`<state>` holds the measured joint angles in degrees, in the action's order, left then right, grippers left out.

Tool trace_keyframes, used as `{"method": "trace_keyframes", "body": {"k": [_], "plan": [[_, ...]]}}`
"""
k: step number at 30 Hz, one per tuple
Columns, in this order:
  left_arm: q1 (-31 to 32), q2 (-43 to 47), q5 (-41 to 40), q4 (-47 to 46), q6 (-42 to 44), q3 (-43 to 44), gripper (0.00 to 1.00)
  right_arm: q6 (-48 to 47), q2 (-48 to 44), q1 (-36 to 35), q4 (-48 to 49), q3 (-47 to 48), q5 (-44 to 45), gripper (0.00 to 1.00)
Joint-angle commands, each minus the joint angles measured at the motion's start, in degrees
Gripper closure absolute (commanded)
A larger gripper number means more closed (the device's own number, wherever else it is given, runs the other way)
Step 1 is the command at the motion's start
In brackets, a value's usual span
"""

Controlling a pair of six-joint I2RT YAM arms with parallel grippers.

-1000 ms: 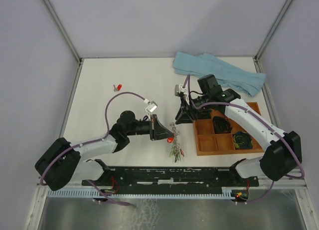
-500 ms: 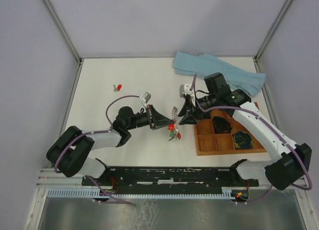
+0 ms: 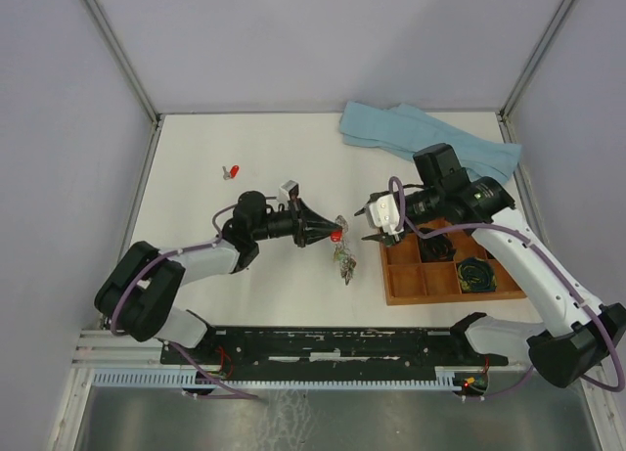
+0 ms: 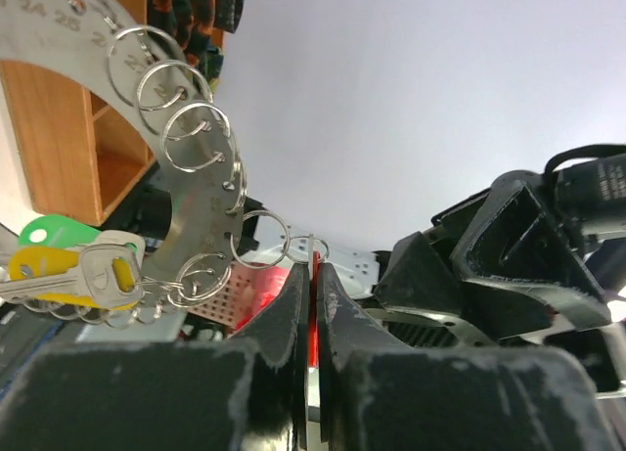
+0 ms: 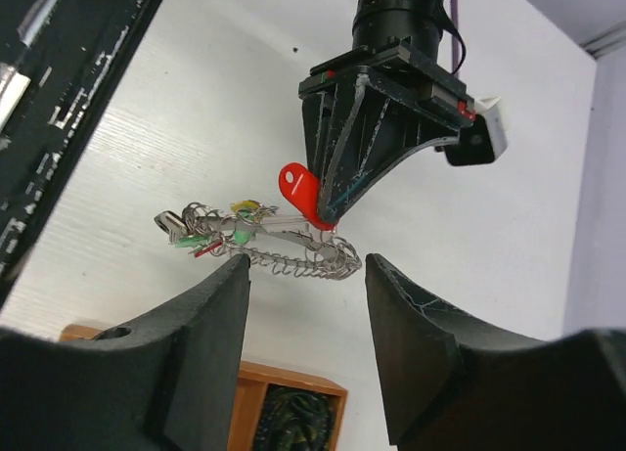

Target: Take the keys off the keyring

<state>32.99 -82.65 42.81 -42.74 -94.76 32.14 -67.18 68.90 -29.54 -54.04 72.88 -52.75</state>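
Left gripper (image 4: 311, 275) fingers press tight together on a red key (image 5: 298, 192), the keyring (image 4: 196, 202) strung just below it between the two arms, near the wooden tray (image 3: 391, 296). Right gripper (image 5: 305, 263) stands wide apart, holding nothing, facing the ring. Its camera catches the ring edge-on, long axis across the view; the left wrist alone shows its flat numbered band (green and yellow keys (image 4: 59, 265) bunched low)
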Motion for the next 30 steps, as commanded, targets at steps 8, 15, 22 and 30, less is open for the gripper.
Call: {"method": "trace_keyframes", "body": {"k": [8,15,22,30], "plan": [[-2.27,-9.18,13.36,-27.07,-26.92,3.21,0.97,-12.41,0.82,-3.95,3.90,0.54,4.83,0.37],[-2.41,-9.30,15.77,-26.19,-27.47,4.87,0.97,-12.24,0.13,-7.70,8.40,-2.86,8.54,0.37],[-2.40,-7.30,16.23,-22.15,-25.15,5.25,0.97,-10.42,-0.51,-9.75,12.46,-4.85,10.28,0.42],[-2.36,-5.69,16.85,-17.32,-22.57,6.82,0.97,-8.83,-1.05,-10.99,13.97,-5.43,10.73,0.56]]}}
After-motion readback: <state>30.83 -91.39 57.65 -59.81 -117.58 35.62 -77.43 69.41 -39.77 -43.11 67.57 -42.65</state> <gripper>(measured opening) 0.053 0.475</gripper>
